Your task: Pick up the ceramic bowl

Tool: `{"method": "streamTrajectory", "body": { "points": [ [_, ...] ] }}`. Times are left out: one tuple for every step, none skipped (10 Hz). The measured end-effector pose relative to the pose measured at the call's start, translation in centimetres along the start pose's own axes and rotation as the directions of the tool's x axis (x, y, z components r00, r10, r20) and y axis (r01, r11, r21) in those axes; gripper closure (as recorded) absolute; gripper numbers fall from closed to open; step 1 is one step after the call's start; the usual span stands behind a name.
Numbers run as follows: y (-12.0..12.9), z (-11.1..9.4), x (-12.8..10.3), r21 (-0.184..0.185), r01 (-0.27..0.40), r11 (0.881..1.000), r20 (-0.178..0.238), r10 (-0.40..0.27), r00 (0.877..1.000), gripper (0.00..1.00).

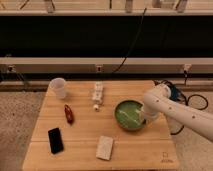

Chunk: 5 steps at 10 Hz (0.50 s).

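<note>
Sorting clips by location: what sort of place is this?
Likely a lab or workshop: a wooden table, wall outlets with trailing cables, and the gripper at the ceramic bowl.

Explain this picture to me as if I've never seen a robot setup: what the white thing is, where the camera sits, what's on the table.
The white tube entering from the right is a robot arm. Its gripper, the two-finger hand at the tip, sits at the right edge of the green ceramic bowl, which is what it is meant to lift. The single camera looks down on the wooden table from the front; its mounting is unknown. Also on the table: a translucent cup, a small white bottle lying down, a red object, a black phone and a pale flat packet. Nothing appears lifted yet.
</note>
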<state>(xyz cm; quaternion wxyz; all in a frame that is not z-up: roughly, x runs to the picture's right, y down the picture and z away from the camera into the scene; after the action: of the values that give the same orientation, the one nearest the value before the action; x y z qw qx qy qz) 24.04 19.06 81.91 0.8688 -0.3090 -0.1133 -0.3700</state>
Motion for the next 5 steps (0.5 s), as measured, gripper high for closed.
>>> {"method": "streamTrajectory", "body": {
  "points": [
    [-0.3,-1.3,0.3,-0.006,0.003,1.0,-0.006,-0.004,1.0,1.0],
    [-0.6,-2.3,0.5,-0.01,0.007,1.0,-0.009,-0.007,1.0,1.0],
    [-0.9,-2.8,0.7,-0.012,0.01,1.0,-0.012,-0.01,1.0,1.0],
    [-1.1,-3.1,0.8,-0.016,0.015,1.0,-0.012,-0.016,1.0,1.0],
    [-1.2,-3.1,0.9,-0.018,0.02,1.0,-0.016,-0.02,1.0,1.0]
  ]
}}
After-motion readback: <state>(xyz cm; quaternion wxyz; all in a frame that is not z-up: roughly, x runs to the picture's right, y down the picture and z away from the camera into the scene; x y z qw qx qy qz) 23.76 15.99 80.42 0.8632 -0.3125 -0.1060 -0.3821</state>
